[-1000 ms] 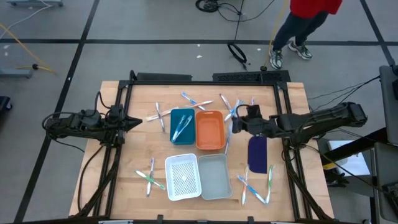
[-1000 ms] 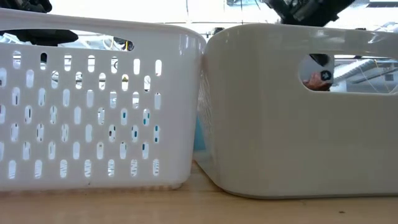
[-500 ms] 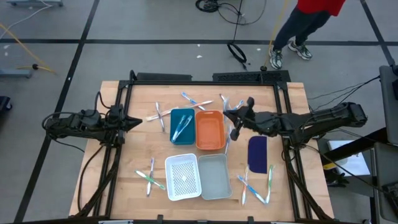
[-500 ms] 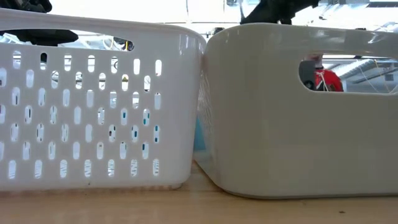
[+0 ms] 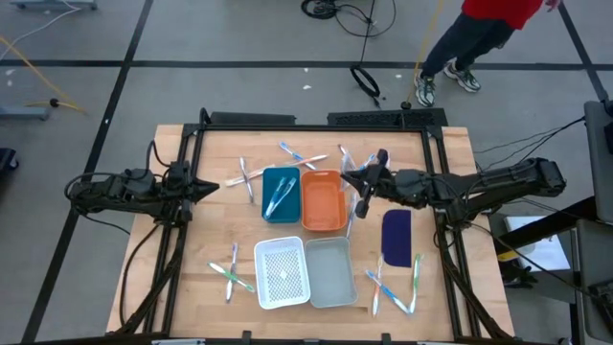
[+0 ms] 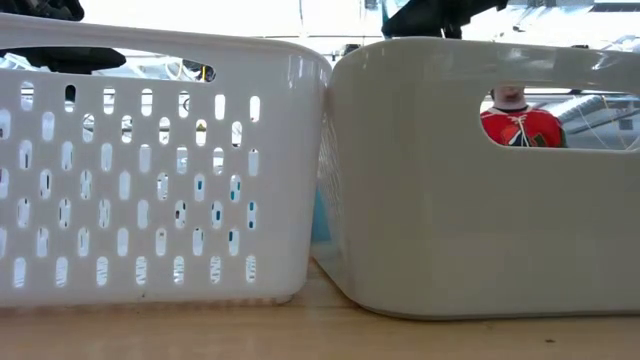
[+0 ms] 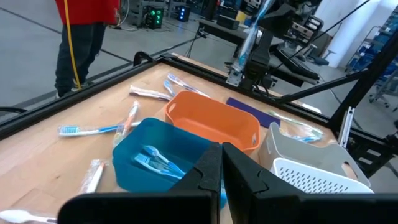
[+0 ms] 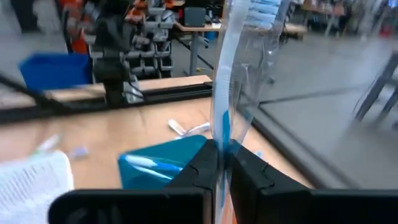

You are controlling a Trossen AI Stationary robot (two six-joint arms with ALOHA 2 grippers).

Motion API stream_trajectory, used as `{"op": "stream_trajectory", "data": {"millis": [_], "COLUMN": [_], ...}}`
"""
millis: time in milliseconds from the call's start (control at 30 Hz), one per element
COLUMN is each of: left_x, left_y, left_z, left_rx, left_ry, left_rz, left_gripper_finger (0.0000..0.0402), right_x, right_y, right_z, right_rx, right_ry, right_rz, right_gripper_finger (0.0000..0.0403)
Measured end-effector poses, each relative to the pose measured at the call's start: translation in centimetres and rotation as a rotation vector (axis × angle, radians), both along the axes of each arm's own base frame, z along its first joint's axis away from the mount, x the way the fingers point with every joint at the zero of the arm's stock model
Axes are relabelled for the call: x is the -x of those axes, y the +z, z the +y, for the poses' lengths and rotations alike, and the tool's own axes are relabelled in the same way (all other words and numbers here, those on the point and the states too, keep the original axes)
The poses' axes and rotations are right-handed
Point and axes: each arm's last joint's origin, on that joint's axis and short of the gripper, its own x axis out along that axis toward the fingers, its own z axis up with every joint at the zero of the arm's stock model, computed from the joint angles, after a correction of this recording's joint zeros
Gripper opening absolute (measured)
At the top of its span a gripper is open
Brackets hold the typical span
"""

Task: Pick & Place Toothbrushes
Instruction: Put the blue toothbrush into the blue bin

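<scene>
Wooden table (image 5: 192, 259) on a grey floor, with a person in red (image 5: 479, 29) walking beyond its far edge.

One toothbrush (image 8: 231, 74), whitish and clear with blue accents, is up in the air at the right gripper (image 5: 362, 182), just right of the orange bin (image 5: 324, 201). In the right wrist view its long axis runs straight out from the fingertips, bristle end farthest from the gripper; in the left wrist view it stands close to upright (image 7: 245, 43). The right fingers (image 8: 199, 163) are closed to a thin slit, pinching the handle at its lower end.

Two toothbrushes lie in the blue bin (image 5: 280, 195), side by side along its length (image 7: 155, 160). Others lie scattered on the table: a crossed pair left of the blue bin (image 5: 246, 178), some behind the bins (image 5: 299, 156), a few near the left front (image 5: 230, 273), and a group at the right front (image 5: 393, 285) near the dark blue piece (image 5: 397, 237).

A white slotted basket (image 5: 283, 273) and a grey bin (image 5: 330, 271) sit side by side at the front, touching.

The left gripper (image 5: 206, 189) waits over the table's left side, fingers (image 7: 208, 174) pressed together and holding nothing.
</scene>
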Motion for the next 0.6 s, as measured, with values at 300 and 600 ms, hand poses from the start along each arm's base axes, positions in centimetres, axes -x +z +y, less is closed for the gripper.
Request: {"op": "stream_trajectory", "data": {"millis": [300,600], "left_x": [0.0,0.0], "left_y": [0.0,0.0], "left_z": [0.0,-0.1], "left_rx": [0.043,0.113], "left_ry": [0.0,0.0], "left_rz": [-0.007,-0.019], "left_gripper_finger": [0.0017,0.0017], "right_x": [-0.6,-4.0], "right_y": [-0.3,-0.9], "right_z": [-1.1,-2.6], "right_rx": [-0.585,-0.767], "right_ry": [-0.021,0.141], "right_rz": [-0.196,-0.366], "right_gripper_finger": [0.0014,0.0007]}}
